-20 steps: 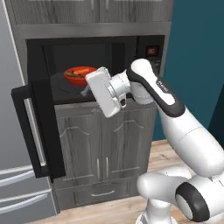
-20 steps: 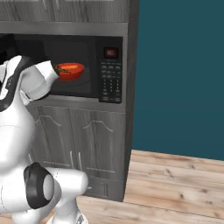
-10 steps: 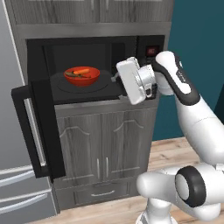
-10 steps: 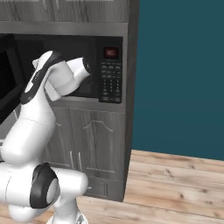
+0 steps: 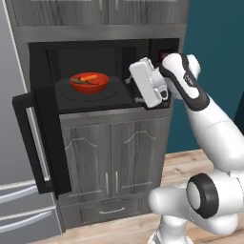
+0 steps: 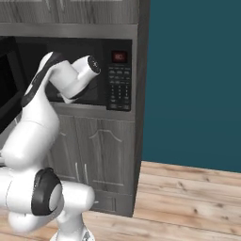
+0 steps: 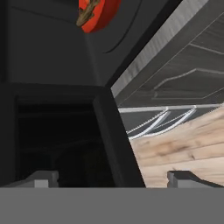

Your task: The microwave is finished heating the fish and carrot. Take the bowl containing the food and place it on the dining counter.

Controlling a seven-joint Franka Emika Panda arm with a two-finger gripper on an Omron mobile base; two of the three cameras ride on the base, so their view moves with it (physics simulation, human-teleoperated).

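Bowl sits inside the open microwave, arm raised at the cavity's right edge

No writing is legible; the microwave (image 5: 95, 90) shows only a small red display. The bowl (image 5: 89, 83) with carrot (image 5: 88, 77) and fish (image 5: 82, 81) rests mid-floor of the cavity. The gripper (image 7: 113, 179), fingers apart and holding nothing, points leftward, well apart from the bowl.

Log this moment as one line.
microwave door open | bowl inside, carrot in it | pincer open, empty, right of bowl
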